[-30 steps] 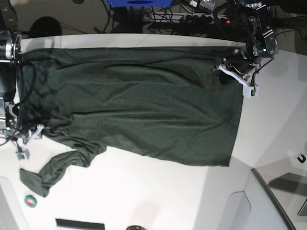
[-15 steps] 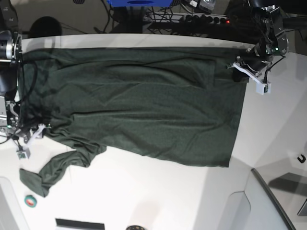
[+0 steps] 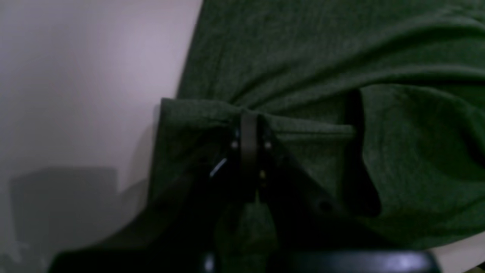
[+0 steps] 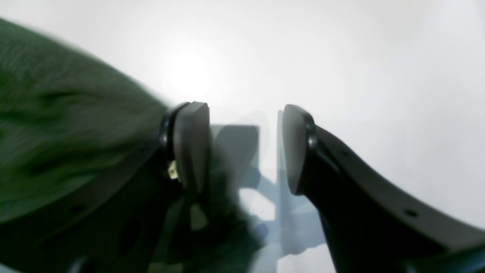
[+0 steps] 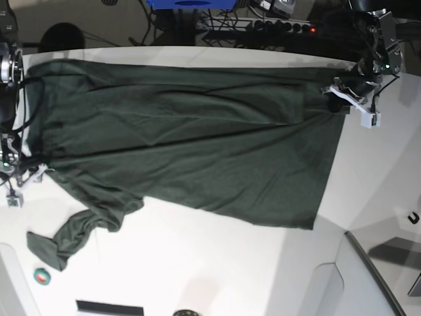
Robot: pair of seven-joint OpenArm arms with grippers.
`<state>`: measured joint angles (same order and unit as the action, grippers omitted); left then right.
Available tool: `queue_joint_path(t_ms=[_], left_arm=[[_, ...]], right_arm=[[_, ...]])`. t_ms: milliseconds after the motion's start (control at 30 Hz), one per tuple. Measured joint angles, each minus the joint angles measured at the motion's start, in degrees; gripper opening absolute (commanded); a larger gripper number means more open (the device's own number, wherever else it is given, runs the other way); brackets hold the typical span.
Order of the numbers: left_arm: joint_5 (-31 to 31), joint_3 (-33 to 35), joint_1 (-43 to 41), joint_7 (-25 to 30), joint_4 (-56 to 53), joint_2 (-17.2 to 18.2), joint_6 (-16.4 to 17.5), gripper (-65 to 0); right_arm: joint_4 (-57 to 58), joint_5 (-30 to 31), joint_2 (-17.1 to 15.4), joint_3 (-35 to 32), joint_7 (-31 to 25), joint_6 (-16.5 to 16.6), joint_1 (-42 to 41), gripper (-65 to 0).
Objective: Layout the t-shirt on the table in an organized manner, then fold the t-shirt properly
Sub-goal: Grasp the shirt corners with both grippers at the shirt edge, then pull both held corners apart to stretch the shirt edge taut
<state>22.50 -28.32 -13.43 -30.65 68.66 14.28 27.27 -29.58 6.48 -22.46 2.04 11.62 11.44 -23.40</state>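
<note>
Across most of the base frame the white table (image 5: 217, 263) carries the t-shirt (image 5: 191, 145), spread wide from left edge to upper right, one sleeve trailing crumpled toward lower left. Upper right of frame: left gripper (image 5: 347, 97) has its fingers clenched on the shirt's corner hem; wrist view shows fabric bunched at the tips. Left edge, mid-height: right gripper (image 5: 20, 181) sits beside the shirt's edge, fingers (image 4: 191, 146) parted, nothing between them, bare table in the gap.
</note>
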Motion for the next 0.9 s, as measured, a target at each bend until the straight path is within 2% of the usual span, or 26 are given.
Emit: queue_joint_path(t_ms=[200,333,367,433,567,733,867,900], left_arm=[[-1.95,0.07,-2.67,-3.41,5.86,-0.92,-0.81,-65.0],[-2.38,0.07,-2.6,-6.23,10.14,-0.9,-1.16,-65.0],[-2.12,0.09,-2.43,-6.19,11.02,-0.9,-1.16,-65.0],[-2.05,0.13,-2.27,-6.08,11.91,-0.87,-1.16,-65.0],[-2.34,0.13,-2.47,-6.36,11.96,-0.94,-1.18,-65.0],[-2.32,-0.02,-2.29,-6.45,11.96,-0.68,-1.16,-65.0],[-1.99,-5.22,-2.29,-6.45,11.76,-0.9,-0.55,-65.0],[-2.4,-6.47,-2.32,-6.47,11.74,-0.81,-1.44,-65.0]], right_arm=[[-13.44,0.11,0.42,2.95,0.07,-0.07,5.09,-35.9],[-17.4,-0.13,0.85,4.44,4.55,0.13,5.57,-35.9],[-17.46,-0.07,1.16,4.37,4.74,1.68,5.31,-35.9],[-17.16,-0.09,1.99,4.33,5.75,5.07,4.46,-35.9],[-13.51,-0.15,4.39,4.09,5.49,7.96,1.84,-35.9],[-5.88,-0.55,5.25,4.13,5.53,8.59,-1.57,-35.9],[-1.77,-0.52,5.6,4.13,5.25,8.59,-3.72,-35.9],[-1.42,-0.52,5.64,4.13,5.05,8.57,-4.0,-35.9]])
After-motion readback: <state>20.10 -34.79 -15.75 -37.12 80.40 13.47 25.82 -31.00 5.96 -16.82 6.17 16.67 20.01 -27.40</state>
